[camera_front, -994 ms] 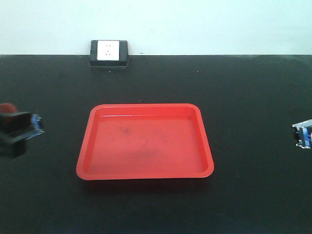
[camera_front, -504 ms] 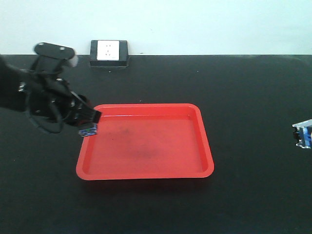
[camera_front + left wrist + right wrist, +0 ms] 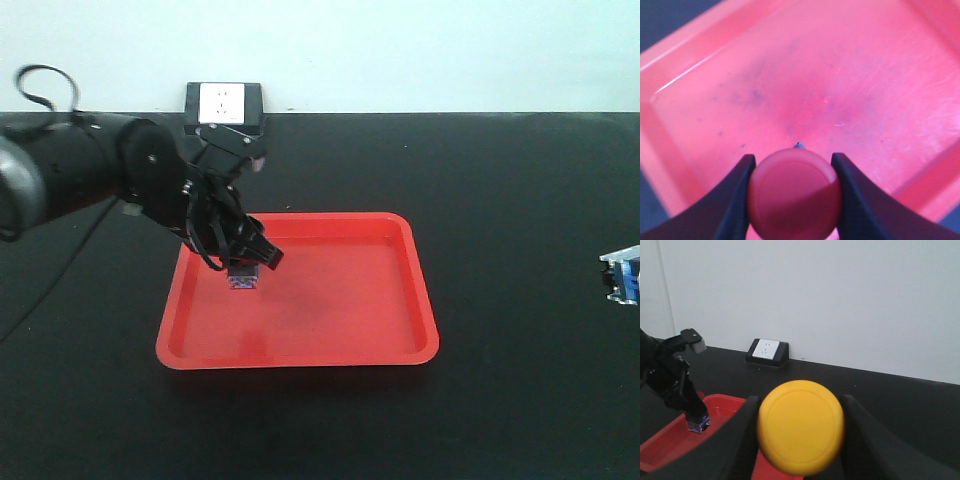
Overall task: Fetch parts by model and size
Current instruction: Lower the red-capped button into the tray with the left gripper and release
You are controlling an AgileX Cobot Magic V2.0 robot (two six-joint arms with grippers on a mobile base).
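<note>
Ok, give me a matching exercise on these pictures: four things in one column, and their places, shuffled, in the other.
1. red-capped button
2. yellow-capped button
3. red tray
4. socket

A. at the far edge of the black table
B. held in the right gripper
C. in the middle of that table
D. held in the left gripper, over the tray

Pairs: 1-D, 2-B, 3-C, 4-A

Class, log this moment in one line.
left jaws: shut on red push button, over red tray | right jaws: shut on yellow push button, apart from tray
</note>
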